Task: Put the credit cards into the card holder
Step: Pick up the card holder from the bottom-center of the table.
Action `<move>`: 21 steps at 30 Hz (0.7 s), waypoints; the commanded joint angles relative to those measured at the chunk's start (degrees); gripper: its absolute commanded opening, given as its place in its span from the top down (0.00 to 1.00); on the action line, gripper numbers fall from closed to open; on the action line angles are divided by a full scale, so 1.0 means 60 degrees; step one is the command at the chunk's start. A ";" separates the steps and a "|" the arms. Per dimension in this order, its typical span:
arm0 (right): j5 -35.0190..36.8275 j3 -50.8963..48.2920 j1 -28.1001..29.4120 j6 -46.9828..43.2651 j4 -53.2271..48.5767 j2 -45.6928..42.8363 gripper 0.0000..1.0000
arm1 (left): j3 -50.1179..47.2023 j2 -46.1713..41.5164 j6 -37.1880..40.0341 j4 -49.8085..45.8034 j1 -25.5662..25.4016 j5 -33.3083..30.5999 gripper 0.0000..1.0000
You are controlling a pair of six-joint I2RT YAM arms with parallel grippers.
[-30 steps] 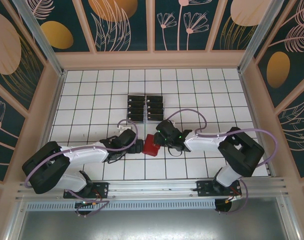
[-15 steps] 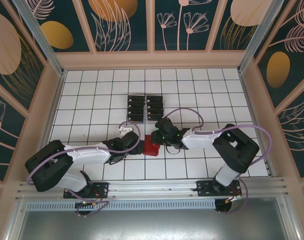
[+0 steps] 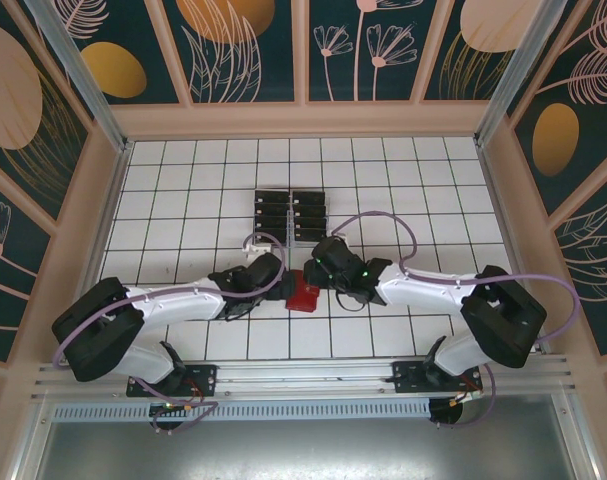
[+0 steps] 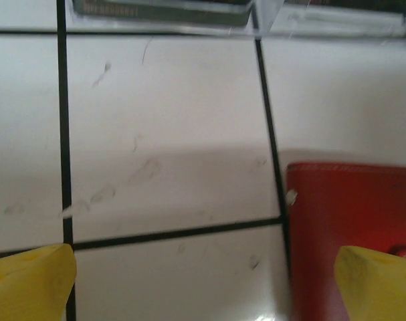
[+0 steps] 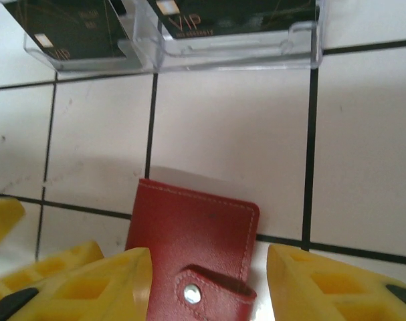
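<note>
Centre of the overhead frame holds the red card holder (image 3: pixel 303 297), lying closed and flat on the white tiled worktop (image 3: pixel 183 200) between my two claws. Through the right wrist camera it sits low in the frame, snap tab (image 5: pixel 213 291) fastened at its right edge. My right claw (image 5: pixel 209 284) stands half-wide astride it, one yellow finger (image 5: pixel 102 281) at its left edge, the other just clear on the right, gripping nothing. My left claw (image 4: pixel 203 284) gapes fully wide, the fingertip (image 4: pixel 376 284) at lower right of that frame overlapping the holder. Black credit cards (image 5: pixel 236 13) sit in the clear rack (image 5: pixel 236 50) along the top edge, apart from the holder.
</note>
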 commanded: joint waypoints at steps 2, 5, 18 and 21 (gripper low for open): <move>0.0460 -0.0229 0.0160 0.0290 -0.0315 -0.0113 0.51 | 0.0270 0.0076 0.0351 -0.0286 0.0159 0.0201 0.01; 0.0250 -0.0411 0.0168 0.0363 -0.0010 -0.0084 0.51 | 0.0183 -0.0047 0.0365 -0.0325 0.0194 0.0254 0.01; -0.0930 -0.1721 0.0204 0.1199 0.1978 -0.0109 0.51 | -0.0196 -0.0676 0.0217 0.0191 0.0881 0.1178 0.01; -0.1080 -0.1871 0.0171 0.1315 0.2437 0.0086 0.51 | -0.0179 -0.0606 0.0191 0.0281 0.0897 0.1285 0.01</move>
